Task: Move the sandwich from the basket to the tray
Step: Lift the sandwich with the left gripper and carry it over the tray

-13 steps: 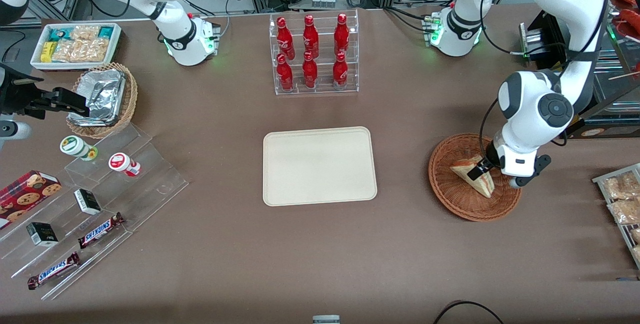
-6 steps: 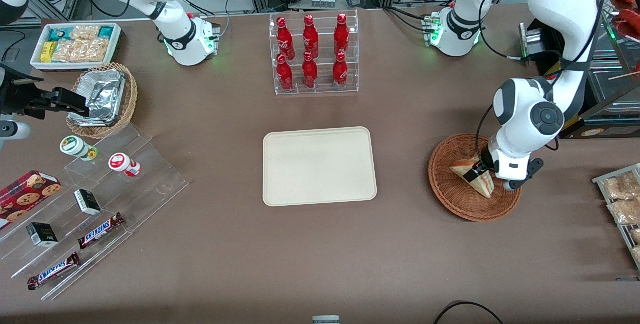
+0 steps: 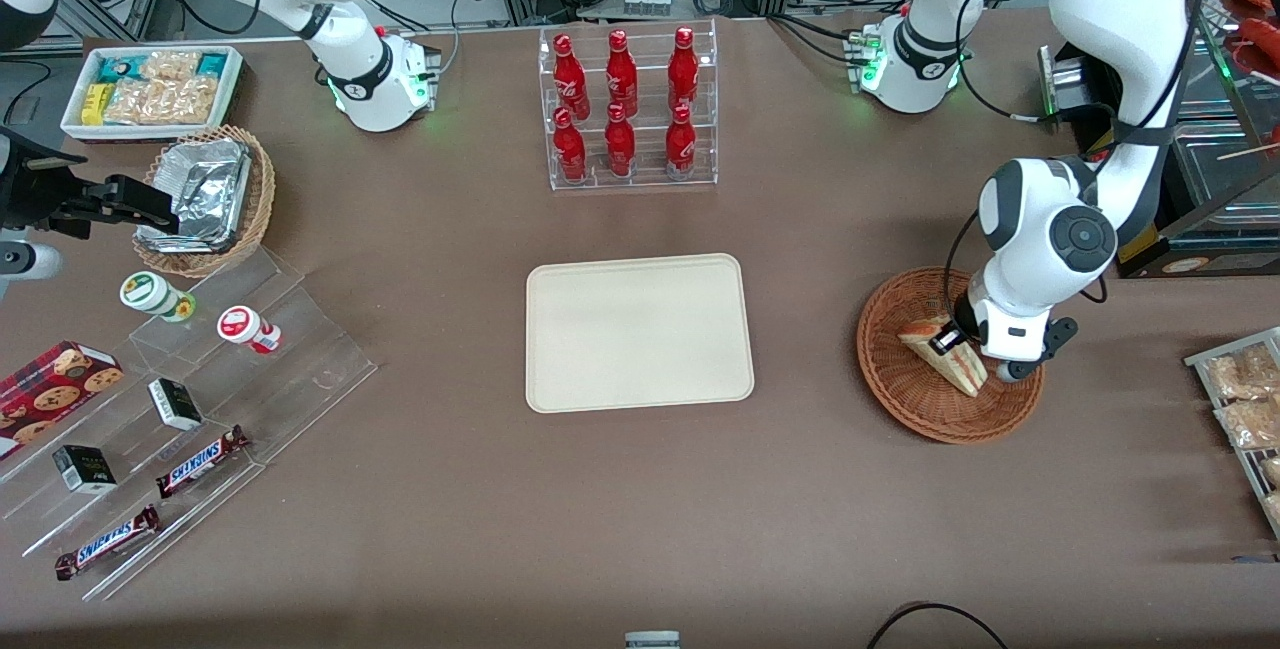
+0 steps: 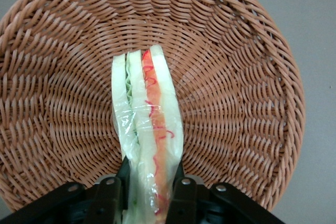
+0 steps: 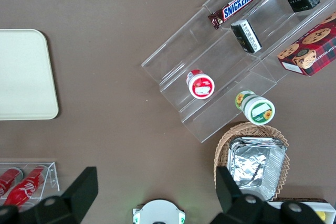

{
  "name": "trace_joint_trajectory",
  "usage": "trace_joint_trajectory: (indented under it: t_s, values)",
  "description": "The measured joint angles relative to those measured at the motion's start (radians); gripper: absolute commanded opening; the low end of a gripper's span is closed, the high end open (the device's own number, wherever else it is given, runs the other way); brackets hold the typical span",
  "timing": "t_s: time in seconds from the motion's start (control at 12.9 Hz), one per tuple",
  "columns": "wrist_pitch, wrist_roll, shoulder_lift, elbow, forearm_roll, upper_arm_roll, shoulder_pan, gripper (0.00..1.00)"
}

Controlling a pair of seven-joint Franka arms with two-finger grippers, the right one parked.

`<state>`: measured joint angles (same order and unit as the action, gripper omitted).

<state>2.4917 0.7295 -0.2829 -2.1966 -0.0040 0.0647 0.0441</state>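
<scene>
The sandwich (image 3: 945, 356), a wrapped wedge of white bread with red and green layers (image 4: 148, 129), is in the reddish-brown wicker basket (image 3: 900, 394), at the working arm's end of the table. My gripper (image 3: 958, 341) is shut on the sandwich, one black finger pressed against each flat side (image 4: 151, 192). The wedge stands on edge with its cut face toward the wrist camera, and the woven basket (image 4: 236, 77) fills the view beneath it. The cream tray (image 3: 638, 331) lies flat at the table's middle, with nothing on it.
A clear rack of red bottles (image 3: 625, 109) stands farther from the front camera than the tray. Clear stepped shelves with snack bars and cups (image 3: 180, 399), a lighter wicker basket of foil containers (image 3: 205, 197) and a white snack box (image 3: 150, 89) sit toward the parked arm's end.
The working arm's wrist has shifted slightly toward the tray and the gripper has come down a little in the basket and closed on the sandwich.
</scene>
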Motion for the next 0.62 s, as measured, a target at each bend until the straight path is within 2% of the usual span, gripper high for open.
trace_joint_trajectory:
  t_s: [0.23,0.47,0.62]
  values:
    - [-0.144,-0.005,0.034,0.060,0.001,0.017,0.008,0.00]
    - [-0.409,-0.005,0.078,0.244,0.002,0.042,0.052,0.00]
    - [-0.486,-0.003,0.080,0.352,0.001,0.048,0.122,0.00]
